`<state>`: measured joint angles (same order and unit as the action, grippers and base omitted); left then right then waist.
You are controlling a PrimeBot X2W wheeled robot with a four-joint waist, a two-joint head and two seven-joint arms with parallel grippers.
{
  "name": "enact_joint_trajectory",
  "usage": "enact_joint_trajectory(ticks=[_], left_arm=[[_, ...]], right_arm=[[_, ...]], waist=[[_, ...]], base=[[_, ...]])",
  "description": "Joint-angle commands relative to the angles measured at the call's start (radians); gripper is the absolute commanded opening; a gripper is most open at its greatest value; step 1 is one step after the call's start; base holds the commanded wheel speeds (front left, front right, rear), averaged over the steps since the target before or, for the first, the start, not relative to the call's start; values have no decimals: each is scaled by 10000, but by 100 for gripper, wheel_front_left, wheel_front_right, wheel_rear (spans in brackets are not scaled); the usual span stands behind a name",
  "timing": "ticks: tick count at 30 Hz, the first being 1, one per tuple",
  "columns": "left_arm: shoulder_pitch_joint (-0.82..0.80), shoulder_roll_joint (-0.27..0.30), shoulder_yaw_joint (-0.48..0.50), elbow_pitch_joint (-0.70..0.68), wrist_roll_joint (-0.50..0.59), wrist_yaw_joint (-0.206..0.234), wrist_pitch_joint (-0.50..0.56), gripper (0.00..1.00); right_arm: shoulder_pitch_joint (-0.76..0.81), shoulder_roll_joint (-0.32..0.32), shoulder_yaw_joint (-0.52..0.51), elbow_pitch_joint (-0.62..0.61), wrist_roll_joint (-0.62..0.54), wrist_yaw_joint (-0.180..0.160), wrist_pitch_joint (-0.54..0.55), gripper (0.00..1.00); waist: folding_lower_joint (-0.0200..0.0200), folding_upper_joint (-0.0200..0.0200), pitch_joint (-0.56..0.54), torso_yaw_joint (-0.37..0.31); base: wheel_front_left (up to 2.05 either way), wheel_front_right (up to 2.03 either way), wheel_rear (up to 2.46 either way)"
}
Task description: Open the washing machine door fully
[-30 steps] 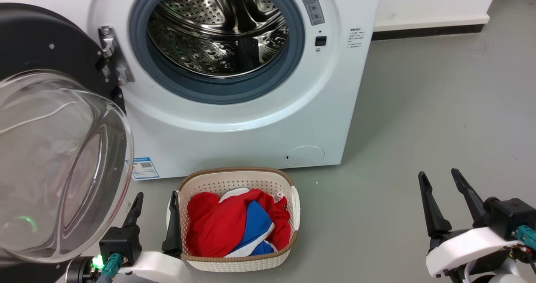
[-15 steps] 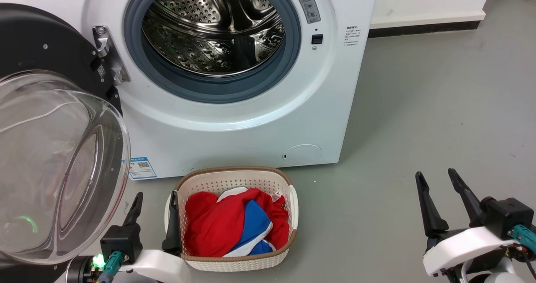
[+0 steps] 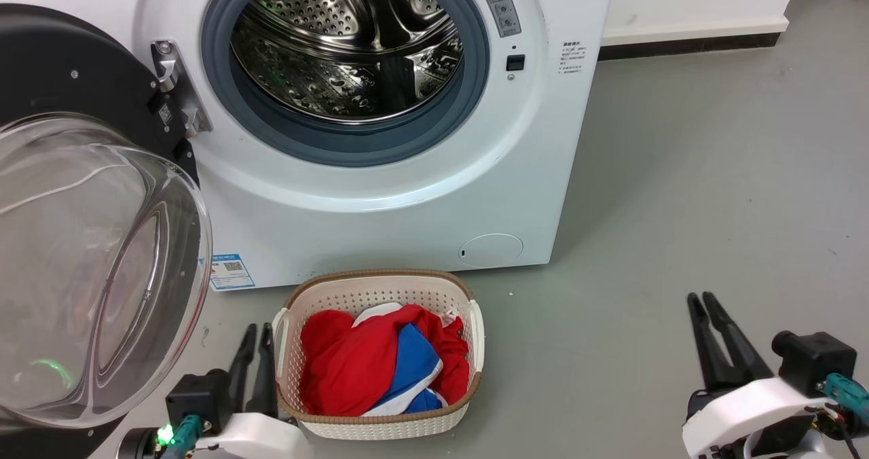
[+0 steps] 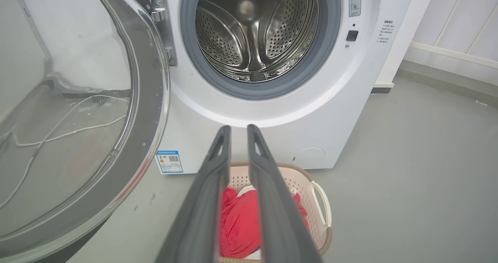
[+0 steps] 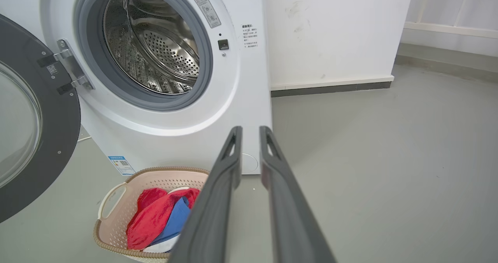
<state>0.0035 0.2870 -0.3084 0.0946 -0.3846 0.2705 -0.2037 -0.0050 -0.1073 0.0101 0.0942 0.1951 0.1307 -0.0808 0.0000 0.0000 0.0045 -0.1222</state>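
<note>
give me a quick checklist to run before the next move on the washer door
1. Door open: the washing machine door stands swung wide, left of the washing machine, and the drum is uncovered. ok
2. Door at its hinge limit: cannot tell
3. Left pincer free: partly open, still closing, holding nothing. ok
4. Right pincer free: partly open, still closing, holding nothing, over the floor. ok
5. Room around the left pincer: the laundry basket stands right beside it, with the door's glass on its other side. not ok, probably tight
</note>
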Motion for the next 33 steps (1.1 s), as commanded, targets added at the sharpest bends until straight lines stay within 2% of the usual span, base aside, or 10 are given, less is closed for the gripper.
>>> enact_joint_trajectory(ticks=[1,16,33], left_arm=[[-125,-7,152,-166,-369,-105,61,0],[-378,-378,882,230,-2886,-899,618,0],[-606,-767,1572,585,-5180,-1650,1139,0]], right_arm=[[-210,-12,-62,-98,425,0,36,0],[-389,103,-302,202,3222,0,431,0],[-562,214,-525,500,5793,0,786,0]], waist=[[0,0,-1,16],[0,0,-3,164],[0,0,-6,332]], base=[[0,0,0],[0,0,0],[0,0,0]])
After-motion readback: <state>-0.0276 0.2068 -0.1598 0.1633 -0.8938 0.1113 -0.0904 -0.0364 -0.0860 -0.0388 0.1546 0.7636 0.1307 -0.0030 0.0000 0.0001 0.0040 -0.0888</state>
